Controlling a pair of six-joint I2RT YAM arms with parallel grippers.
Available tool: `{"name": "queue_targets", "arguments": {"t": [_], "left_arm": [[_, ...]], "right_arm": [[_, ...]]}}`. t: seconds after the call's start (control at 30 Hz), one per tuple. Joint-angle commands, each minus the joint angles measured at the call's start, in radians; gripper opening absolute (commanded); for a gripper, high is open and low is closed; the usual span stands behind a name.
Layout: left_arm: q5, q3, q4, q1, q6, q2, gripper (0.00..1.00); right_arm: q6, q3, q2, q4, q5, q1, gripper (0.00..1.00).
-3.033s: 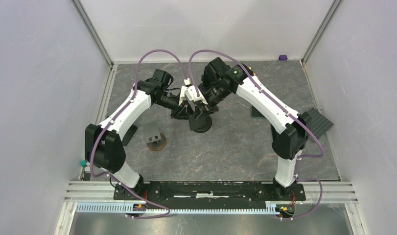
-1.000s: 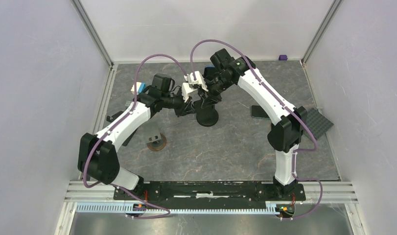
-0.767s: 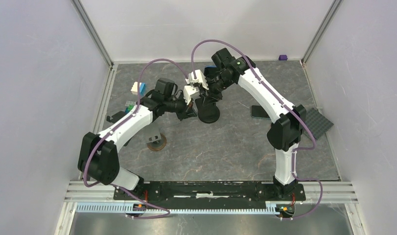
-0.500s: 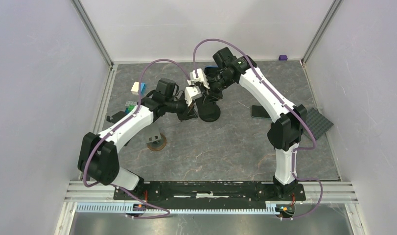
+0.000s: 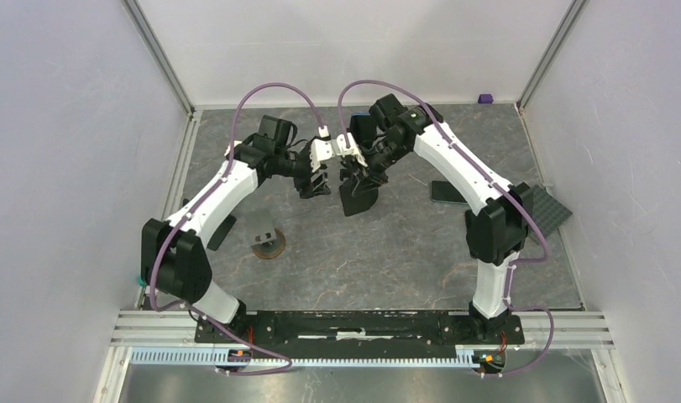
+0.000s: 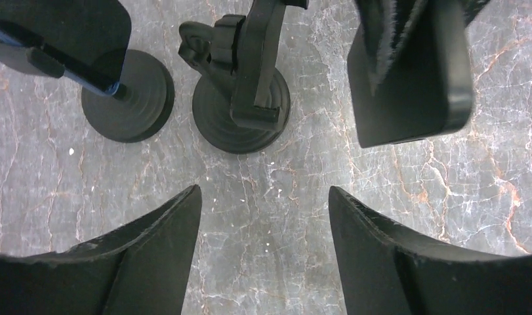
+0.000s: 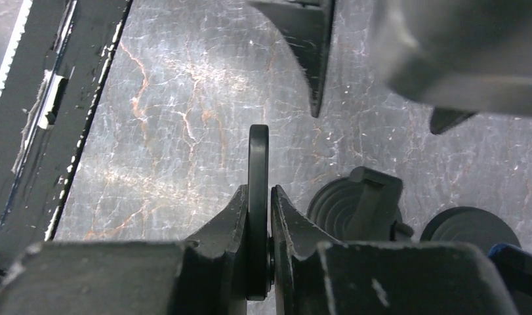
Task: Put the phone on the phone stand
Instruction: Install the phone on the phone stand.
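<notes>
**1. What has changed.** A second ago the left jaws were almost closed, low against the phone stand (image 6: 240,92). They now stand wide open and hold nothing. Their fingers (image 6: 145,262) are spread over bare desk (image 6: 269,262), short of the stand's round base, and the left arm has drawn back. The right arm has swung the phone (image 6: 407,79) across. Seen from above, the phone now covers the round base that was in plain sight half a second ago.

**2. What it means.** I judge the left arm's work on the stand finished, since the stand is upright with nothing gripping it. The phone is not yet seated. The right jaws are nearly closed, their fingers (image 7: 233,223) pinching the phone by its two faces. It remains to lower the phone into the cradle and release it.

**3. View comparison.**
- **Top external:** The phone and stand merge into one dark shape. This view alone shows a flat dark item (image 5: 444,192) lying on the desk beside the right arm.
- **Left wrist:** Desk shows between the phone and the stand, so they are apart. A second round-based stand (image 6: 125,95) sits just beside the first.
- **Right wrist:** The phone appears edge-on between the fingers, which confirms the grip.
</notes>
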Motion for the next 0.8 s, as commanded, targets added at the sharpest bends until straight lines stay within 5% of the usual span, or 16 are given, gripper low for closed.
{"name": "queue_targets", "arguments": {"t": [0.0, 0.33, 0.77], "left_arm": [[0.11, 0.077, -0.016, -0.003, 0.113, 0.059, 0.78], [0.234, 0.108, 0.109, -0.003, -0.01, 0.143, 0.87], [0.326, 0.134, 0.105, -0.01, -0.043, 0.175, 0.6]], "right_arm": [[-0.024, -0.044, -0.099, -0.016, -0.052, -0.007, 0.0], [0.012, -0.071, -0.124, -0.014, -0.039, -0.068, 0.0], [0.033, -0.063, -0.115, -0.01, -0.044, -0.073, 0.0]]}}
